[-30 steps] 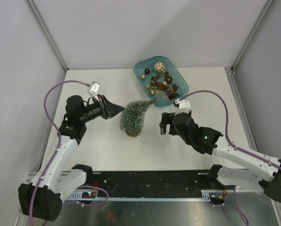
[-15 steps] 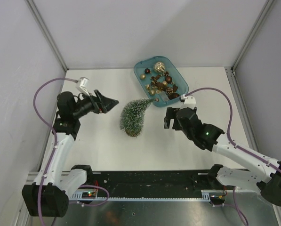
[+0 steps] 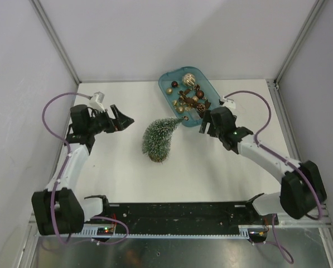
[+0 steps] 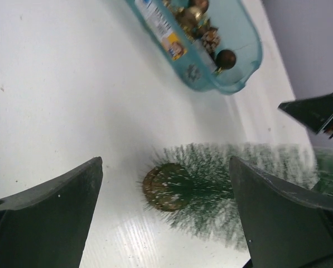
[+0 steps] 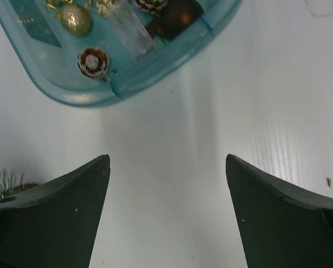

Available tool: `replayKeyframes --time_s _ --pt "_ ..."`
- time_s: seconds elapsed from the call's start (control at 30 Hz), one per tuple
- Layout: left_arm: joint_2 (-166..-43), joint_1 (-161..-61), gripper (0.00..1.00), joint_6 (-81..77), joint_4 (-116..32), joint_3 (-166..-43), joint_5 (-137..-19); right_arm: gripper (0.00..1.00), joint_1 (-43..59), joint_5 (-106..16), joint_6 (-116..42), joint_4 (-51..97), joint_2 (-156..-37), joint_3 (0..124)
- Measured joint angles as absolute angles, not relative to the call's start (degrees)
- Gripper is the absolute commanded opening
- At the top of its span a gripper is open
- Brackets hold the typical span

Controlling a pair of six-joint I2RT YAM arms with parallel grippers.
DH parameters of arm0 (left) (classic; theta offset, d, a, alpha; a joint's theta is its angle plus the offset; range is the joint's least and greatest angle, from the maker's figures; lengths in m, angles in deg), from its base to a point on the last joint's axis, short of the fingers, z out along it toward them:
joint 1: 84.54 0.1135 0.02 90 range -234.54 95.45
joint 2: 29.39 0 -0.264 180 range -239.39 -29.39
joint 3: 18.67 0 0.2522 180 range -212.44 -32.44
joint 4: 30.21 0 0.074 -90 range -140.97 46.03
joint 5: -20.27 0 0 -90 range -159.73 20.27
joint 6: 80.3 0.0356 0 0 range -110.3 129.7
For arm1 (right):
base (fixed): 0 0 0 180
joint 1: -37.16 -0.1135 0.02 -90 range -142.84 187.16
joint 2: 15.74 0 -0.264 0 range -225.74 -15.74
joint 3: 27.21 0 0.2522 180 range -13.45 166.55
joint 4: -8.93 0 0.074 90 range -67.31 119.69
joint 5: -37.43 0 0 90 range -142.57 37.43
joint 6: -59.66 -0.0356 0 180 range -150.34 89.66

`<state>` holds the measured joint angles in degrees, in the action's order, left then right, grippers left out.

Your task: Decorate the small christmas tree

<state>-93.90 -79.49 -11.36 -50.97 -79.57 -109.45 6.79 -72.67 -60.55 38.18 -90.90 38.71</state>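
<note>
Between my two hands, the tree point(image 3: 158, 139) stands on its wooden base on the tabletop point(image 3: 121, 167), just short of the near end of the tray point(image 3: 215, 106). Its frosted bristles look bare from every angle I get, so I'd say the decorating is all ahead of me, with not one ornament hung yet. My left hand point(image 3: 122, 118) sits off to the tree's left, fingers spread wide and gripping nothing, with the tree framed between them in its own camera. My right hand point(image 3: 204, 124) is equally released and empty, hovering at the tray's near edge and looking down over the rim. And the tray is well stocked: a pinecone point(image 5: 92, 61) tucked against the wall, a gold ball point(image 5: 74, 18) with glitter, a clear piece point(image 5: 131, 30) I can't identify, and more brown and gold bits heaped further in. One brown ball point(image 4: 226, 58) sits right at the end nearest the tree. My guess for what's next is picking from that pile and carrying it across.
</note>
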Motion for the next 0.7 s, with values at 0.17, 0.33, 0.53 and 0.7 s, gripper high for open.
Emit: replayKeyframes --time_s 0.17,0.33,0.53,0.7 --pt "-100.8 -83.0 0.99 -7.7 -51.0 -79.2 -105.9 0.87 7.6 -72.6 -60.4 35.5 -100.1 44.9" --pt "-108.5 -87.9 0.98 -5.1 -49.7 -79.5 -104.4 0.86 9.6 -72.8 -60.3 33.1 -106.3 48.0" --pt "-121.5 -89.8 0.96 -3.7 -48.7 -85.4 -104.6 0.83 11.7 -73.3 -60.4 31.8 -112.8 48.9" --pt "-127.6 -90.2 0.96 -3.7 -47.7 -89.1 -106.2 0.80 12.9 -73.5 -60.3 32.3 -116.6 50.1"
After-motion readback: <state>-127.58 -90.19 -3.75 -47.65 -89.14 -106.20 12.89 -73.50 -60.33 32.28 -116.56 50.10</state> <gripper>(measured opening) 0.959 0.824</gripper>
